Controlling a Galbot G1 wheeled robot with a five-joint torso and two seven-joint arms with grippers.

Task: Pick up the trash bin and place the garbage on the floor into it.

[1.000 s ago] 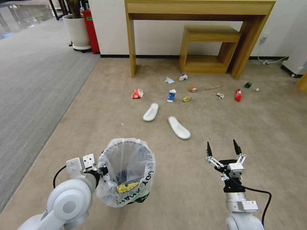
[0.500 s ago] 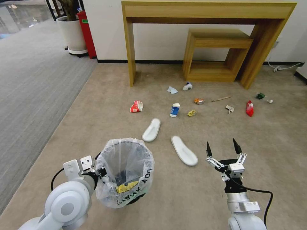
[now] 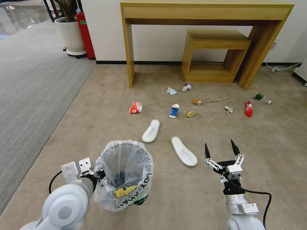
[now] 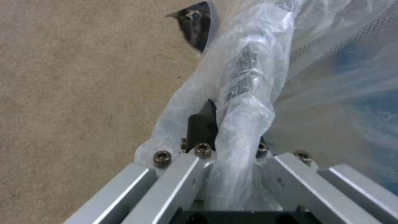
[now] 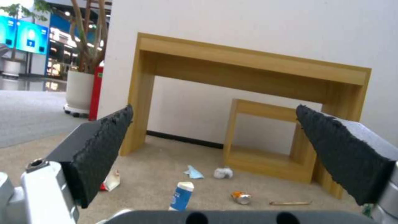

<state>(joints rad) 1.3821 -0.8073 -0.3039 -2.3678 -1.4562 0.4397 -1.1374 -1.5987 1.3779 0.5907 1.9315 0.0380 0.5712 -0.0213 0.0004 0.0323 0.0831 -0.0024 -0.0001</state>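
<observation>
My left gripper (image 3: 99, 174) is shut on the near rim of the trash bin (image 3: 123, 174), a black bin lined with a clear bag. The left wrist view shows that bag-wrapped rim (image 4: 248, 77) clamped between the jaws. Low on the right, my right gripper (image 3: 219, 147) stands open and holds nothing; its black pads (image 5: 104, 146) frame the litter. On the floor (image 3: 96, 111) ahead lie two white slippers (image 3: 151, 131) (image 3: 184, 155), a red cup (image 3: 136, 107), a blue-white carton (image 3: 174, 111), an orange can (image 3: 197, 102), tissues (image 3: 171, 91), a stick (image 3: 220, 99) and a red wrapper (image 3: 248, 109).
A tall wooden table (image 3: 204, 12) with a low wooden stool (image 3: 217, 41) under it stands against the wall behind the litter. A white planter (image 3: 72, 35) and grey striped carpet (image 3: 32, 80) lie to the left. A cable (image 3: 281, 67) runs along the right wall.
The whole view has shifted, so the camera moved: the litter and the table now sit lower and nearer. The bin stays in the left gripper and the right gripper stays open.
</observation>
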